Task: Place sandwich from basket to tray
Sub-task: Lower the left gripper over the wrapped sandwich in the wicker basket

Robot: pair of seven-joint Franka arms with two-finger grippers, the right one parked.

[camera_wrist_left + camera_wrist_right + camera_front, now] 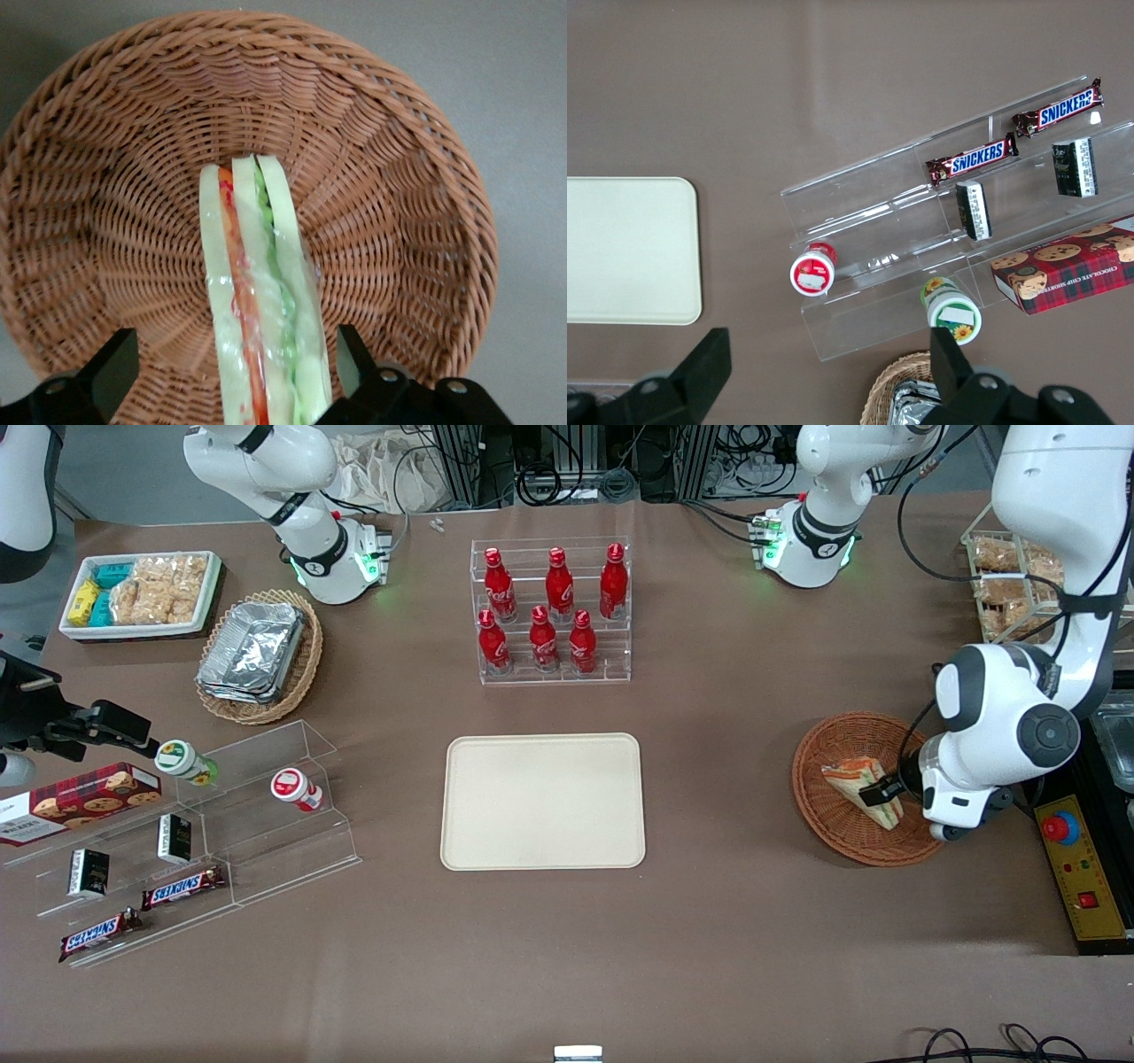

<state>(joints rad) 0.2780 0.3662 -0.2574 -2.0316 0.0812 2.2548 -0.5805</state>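
Note:
The sandwich, a wrapped wedge of pale bread with orange-red and green layers, stands on edge in the round reddish-brown wicker basket toward the working arm's end of the table. My left gripper is above the basket and open, its two black fingers straddling the sandwich. One finger sits close to the bread and the other stands well off it, above the basket weave. The cream-beige tray lies bare at the table's middle.
A clear rack of red cola bottles stands farther from the front camera than the tray. Toward the parked arm's end are a tan basket of foil containers, a white snack bin and an acrylic shelf. A yellow control box lies beside the basket.

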